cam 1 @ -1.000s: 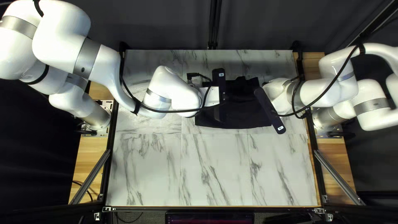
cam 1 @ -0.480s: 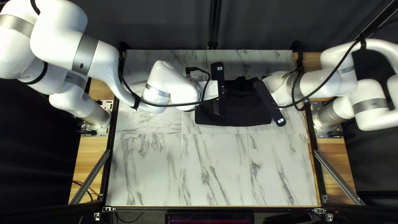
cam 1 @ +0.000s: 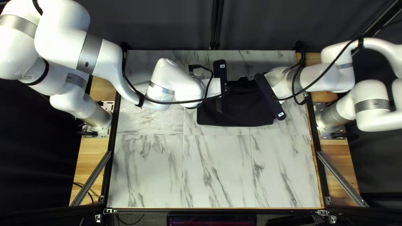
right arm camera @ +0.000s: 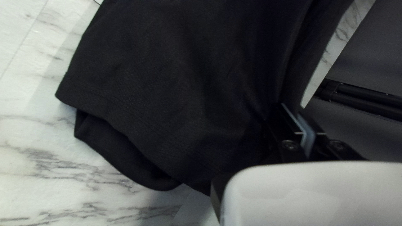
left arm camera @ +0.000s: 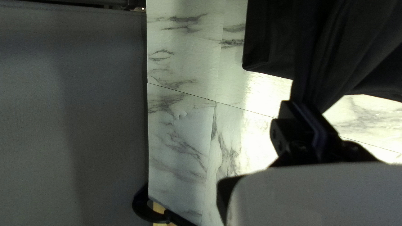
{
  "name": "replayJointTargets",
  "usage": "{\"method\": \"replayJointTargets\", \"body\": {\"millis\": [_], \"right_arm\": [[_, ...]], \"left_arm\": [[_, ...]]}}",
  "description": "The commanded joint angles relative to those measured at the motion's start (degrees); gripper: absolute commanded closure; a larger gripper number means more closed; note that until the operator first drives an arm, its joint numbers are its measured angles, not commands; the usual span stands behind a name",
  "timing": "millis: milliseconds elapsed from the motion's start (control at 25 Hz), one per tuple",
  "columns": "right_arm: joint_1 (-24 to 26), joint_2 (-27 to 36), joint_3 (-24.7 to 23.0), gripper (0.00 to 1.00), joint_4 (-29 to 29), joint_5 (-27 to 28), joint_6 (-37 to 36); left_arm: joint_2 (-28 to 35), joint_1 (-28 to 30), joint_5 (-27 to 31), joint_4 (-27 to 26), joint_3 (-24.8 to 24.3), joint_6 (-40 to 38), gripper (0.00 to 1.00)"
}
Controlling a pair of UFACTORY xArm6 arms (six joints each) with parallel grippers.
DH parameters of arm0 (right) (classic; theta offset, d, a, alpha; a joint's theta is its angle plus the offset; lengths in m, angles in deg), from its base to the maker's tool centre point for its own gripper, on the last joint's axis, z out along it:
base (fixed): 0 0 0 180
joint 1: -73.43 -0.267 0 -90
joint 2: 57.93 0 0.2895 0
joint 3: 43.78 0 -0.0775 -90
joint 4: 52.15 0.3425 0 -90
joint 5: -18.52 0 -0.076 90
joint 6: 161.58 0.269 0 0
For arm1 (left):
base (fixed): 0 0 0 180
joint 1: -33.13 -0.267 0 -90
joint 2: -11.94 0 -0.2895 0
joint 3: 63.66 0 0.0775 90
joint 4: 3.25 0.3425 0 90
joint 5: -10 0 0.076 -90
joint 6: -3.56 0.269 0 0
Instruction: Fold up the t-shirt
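At the far half of the table [cam 1: 217,171], a little right of its middle, I have both grippers on the black t-shirt [cam 1: 247,111]. My left gripper [cam 1: 220,75] is over the shirt's left part, my right gripper [cam 1: 269,96] over its right side, and the cloth spans between them. In its wrist view, my left gripper [left arm camera: 305,108] has its fingers pinched on the fabric, which gathers into tight pleats at the tips. My right gripper [right arm camera: 294,111] is clamped on the shirt too, with a dark fold running away from its fingertips.

The cloth looks matte, soft and smooth. Its near edge runs nearly straight from left to right. From the right wrist I can make out a stitched hem [right arm camera: 138,115], with a rounded lower layer [right arm camera: 121,155] showing from under it.

Beneath it all, the table has pale marble-look panels with grey veins and thin straight seams. Glossy white arms with grey bands reach in from both sides, each trailing a black cable [cam 1: 171,104]. Light wooden boards [cam 1: 92,157] flank the table at left and right, beside dark framing. Past the far edge hangs a dark curtain [cam 1: 167,27], crossed by an upright black rail [cam 1: 216,25].
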State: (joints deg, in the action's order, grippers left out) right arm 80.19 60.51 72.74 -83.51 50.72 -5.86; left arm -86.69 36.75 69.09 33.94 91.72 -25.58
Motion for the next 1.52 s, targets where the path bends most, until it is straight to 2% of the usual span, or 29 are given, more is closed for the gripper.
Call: {"method": "replayJointTargets", "body": {"millis": [40,400,800,1000,1160,1280,1520], "right_arm": [[1.3,-1.1,-0.2,1.00,0.1,-1.7,-0.6],[3.4,-2.6,-0.3,1.00,0.6,-3.8,-2.6],[5.6,-4.2,-0.2,1.00,2.3,-5.9,-5.8],[-0.7,-2.0,1.4,1.00,0.5,-0.2,-0.4],[-7.8,0.9,3.1,1.00,-1.4,7.1,5.3],[-13.3,0.7,4.4,1.00,-3.1,10.7,10.3],[-21.1,-0.3,6.0,1.00,-4.8,15.4,16.9]], "left_arm": [[-0.3,-1.0,-0.9,0.1,-0.6,0.1,1.00],[-3.0,-3.3,-3.8,0.2,0.1,0.6,1.00],[-2.7,-3.7,-3.9,-0.3,-0.4,1.0,1.00],[-0.6,-0.5,-0.8,-0.9,0.0,0.2,1.00],[0.0,3.0,1.8,-0.9,1.0,-1.1,1.00],[-0.2,5.6,3.1,-0.9,1.5,-2.4,1.00],[-1.9,9.4,4.5,-1.2,3.3,-4.3,1.00]]}}
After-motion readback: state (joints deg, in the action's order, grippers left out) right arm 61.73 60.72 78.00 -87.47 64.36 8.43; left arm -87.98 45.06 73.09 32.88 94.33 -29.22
